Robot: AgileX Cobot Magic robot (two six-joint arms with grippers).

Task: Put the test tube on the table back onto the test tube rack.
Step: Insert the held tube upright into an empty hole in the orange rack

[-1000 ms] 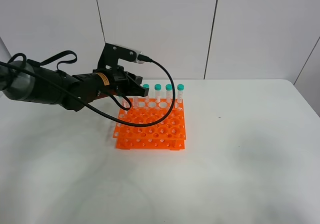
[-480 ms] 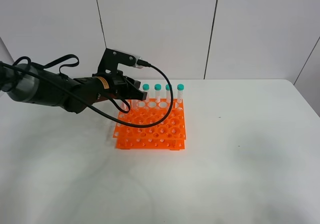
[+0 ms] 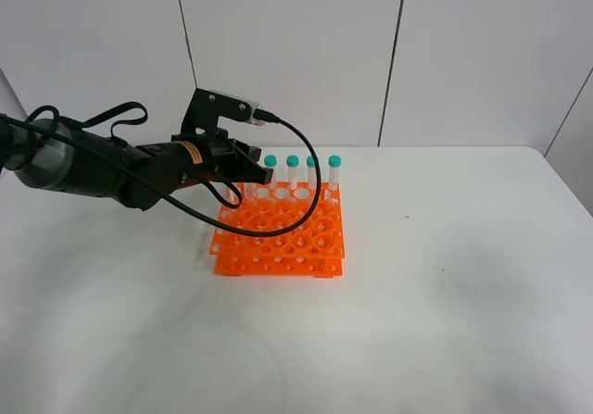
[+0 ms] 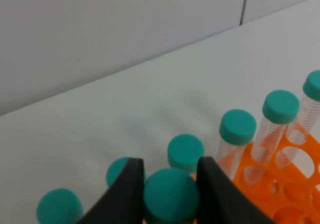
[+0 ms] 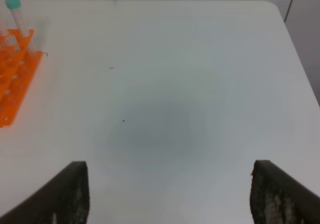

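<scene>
My left gripper (image 4: 170, 178) is shut on the teal cap of the test tube (image 4: 171, 198), which hangs upright between the black fingers (image 4: 129, 194). In the exterior high view the left gripper (image 3: 246, 169) hovers over the back left corner of the orange test tube rack (image 3: 278, 236), and the tube's body is mostly hidden there. Several teal-capped tubes (image 3: 293, 162) stand in the rack's back row. My right gripper (image 5: 172, 194) is open above the bare white table (image 5: 165, 83), with nothing between its fingers.
More teal caps (image 4: 238, 126) crowd close around the held tube in the left wrist view. The rack's edge (image 5: 12, 83) and one tube (image 5: 14, 3) show far from the right gripper. A grey panelled wall (image 3: 296, 53) rises behind the table (image 3: 445, 294).
The left gripper has held almost still with the tube. The right gripper's figure stays the same.
</scene>
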